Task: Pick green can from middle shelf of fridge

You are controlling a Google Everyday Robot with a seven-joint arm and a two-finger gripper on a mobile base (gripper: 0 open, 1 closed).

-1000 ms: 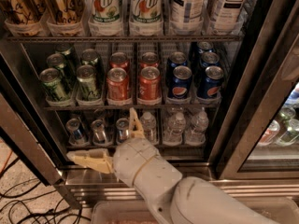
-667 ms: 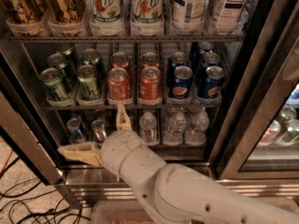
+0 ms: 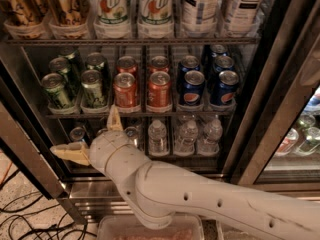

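The fridge stands open with a dark interior. Its middle shelf holds trays of cans: several green cans at the left, the front ones being a green can and another green can, then red-orange cans and dark blue cans. My gripper is open, below and in front of the middle shelf, under the green cans. One tan finger points up at the shelf edge; the other finger points left. It holds nothing.
The top rack holds tall bottles. The bottom rack holds small water bottles and some cans, partly hidden by my arm. A door frame stands at the right. Cables lie on the floor at the left.
My gripper and arm have moved left and slightly up, from under the red-orange cans to under the green cans. The cans have not moved.
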